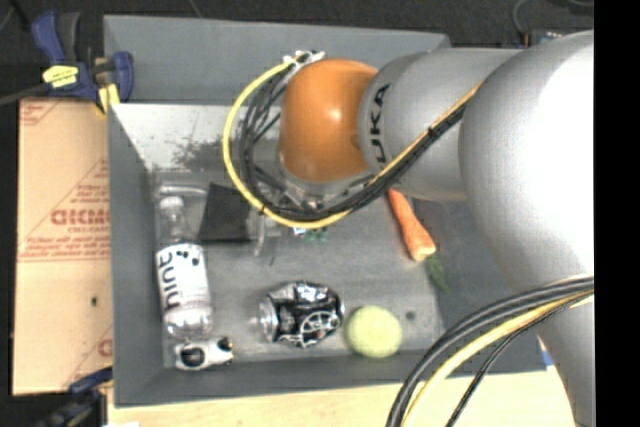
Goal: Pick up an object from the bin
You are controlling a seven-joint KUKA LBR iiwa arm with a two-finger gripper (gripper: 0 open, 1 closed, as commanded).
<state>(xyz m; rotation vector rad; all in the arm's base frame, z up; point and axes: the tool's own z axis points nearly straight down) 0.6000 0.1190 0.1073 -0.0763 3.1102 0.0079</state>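
Claw (267, 233), clenched or released I cannot tell under its orange cover (322, 120), hangs right of the clear bottle (183, 280), a black slab (226, 215) between them, crushed can (298, 316) lower in view.

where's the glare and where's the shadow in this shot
Camera view: broad glare on the arm's silver shell, and a softer sheen on its orange cover. The arm's shadow darkens the middle of the bin around the black flat piece. The clear bottle, crushed can and yellow-green ball are evenly lit.
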